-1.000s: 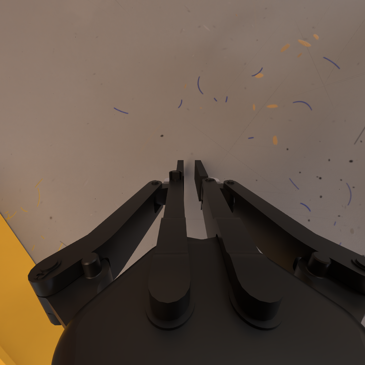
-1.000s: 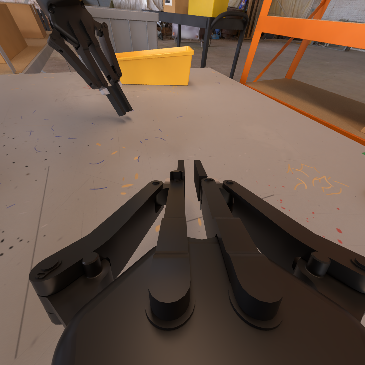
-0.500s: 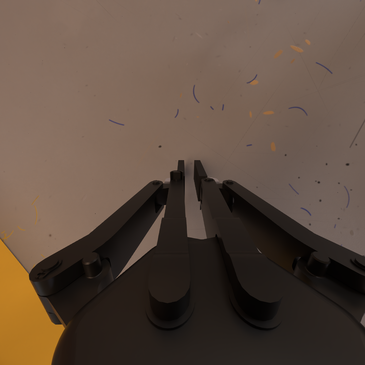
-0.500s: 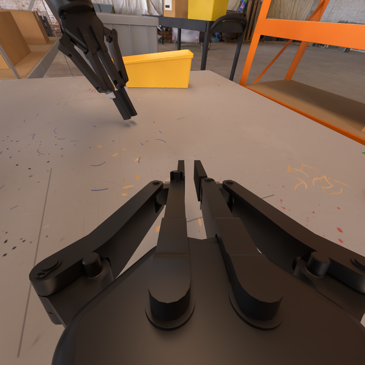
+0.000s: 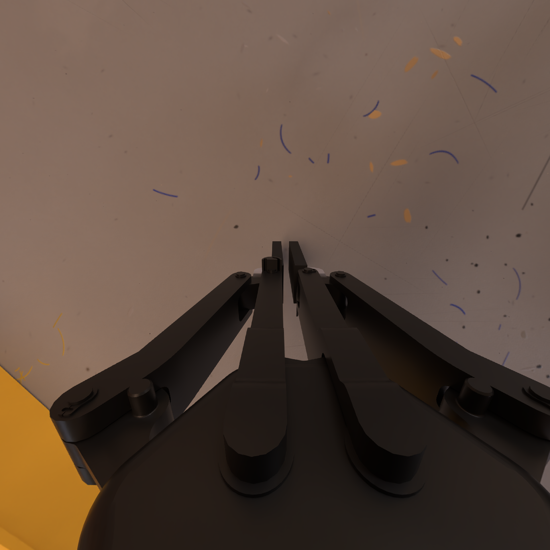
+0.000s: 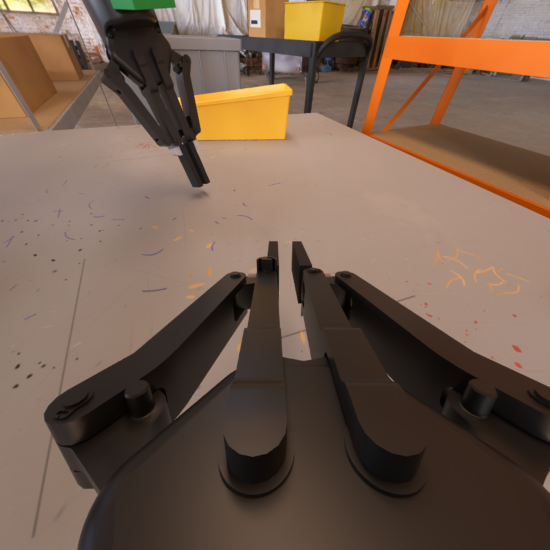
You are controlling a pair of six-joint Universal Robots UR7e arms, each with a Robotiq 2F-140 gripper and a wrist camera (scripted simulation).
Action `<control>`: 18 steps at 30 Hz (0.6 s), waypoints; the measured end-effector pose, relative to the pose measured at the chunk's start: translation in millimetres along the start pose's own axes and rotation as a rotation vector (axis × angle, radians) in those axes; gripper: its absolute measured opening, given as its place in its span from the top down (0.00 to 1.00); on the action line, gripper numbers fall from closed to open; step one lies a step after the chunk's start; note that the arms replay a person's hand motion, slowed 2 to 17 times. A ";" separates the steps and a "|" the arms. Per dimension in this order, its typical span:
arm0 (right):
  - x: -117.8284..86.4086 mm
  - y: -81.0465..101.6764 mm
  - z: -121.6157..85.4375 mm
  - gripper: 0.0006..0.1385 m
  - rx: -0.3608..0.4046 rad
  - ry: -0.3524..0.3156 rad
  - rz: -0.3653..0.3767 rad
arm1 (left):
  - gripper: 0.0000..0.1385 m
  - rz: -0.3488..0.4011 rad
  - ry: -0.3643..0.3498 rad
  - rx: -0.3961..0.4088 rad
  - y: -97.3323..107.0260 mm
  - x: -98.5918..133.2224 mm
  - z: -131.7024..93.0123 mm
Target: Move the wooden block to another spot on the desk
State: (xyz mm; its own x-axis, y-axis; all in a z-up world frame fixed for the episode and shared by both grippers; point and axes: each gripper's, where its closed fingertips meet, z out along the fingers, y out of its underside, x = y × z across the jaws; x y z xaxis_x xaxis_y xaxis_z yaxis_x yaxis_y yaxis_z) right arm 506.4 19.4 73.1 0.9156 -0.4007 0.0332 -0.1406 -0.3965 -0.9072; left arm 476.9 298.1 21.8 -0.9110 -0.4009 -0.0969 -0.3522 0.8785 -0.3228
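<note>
Your left gripper (image 6: 200, 182) hangs just above the desk (image 6: 327, 190), tilted, jaws together on nothing, with the yellow bin (image 6: 244, 114) behind it. Right of that, your right gripper (image 6: 285, 248) sits low over the desk, jaws nearly together and empty. You cannot see the wooden block in either view.

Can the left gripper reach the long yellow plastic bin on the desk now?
Probably yes. The left gripper hangs shut just above the desk, close in front of the long yellow plastic bin, with nothing between them.
</note>
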 end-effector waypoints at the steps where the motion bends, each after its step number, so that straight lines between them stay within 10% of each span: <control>1: -0.2 -0.2 -0.1 0.91 0.001 -0.001 0.001 | 0.95 0.005 0.007 -0.008 0.1 1.0 -0.3; 18: -1.6 -1.3 -1.3 0.91 0.009 -0.006 0.001 | 0.93 0.037 0.038 -0.043 -5.7 3.8 -9.1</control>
State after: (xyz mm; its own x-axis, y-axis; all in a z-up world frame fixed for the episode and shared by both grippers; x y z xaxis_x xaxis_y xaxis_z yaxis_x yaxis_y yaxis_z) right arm 504.6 19.5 74.8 0.9178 -0.3960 0.0301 -0.1378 -0.3885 -0.9111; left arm 473.4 293.9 31.8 -0.9306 -0.3588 -0.0716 -0.3268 0.9031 -0.2787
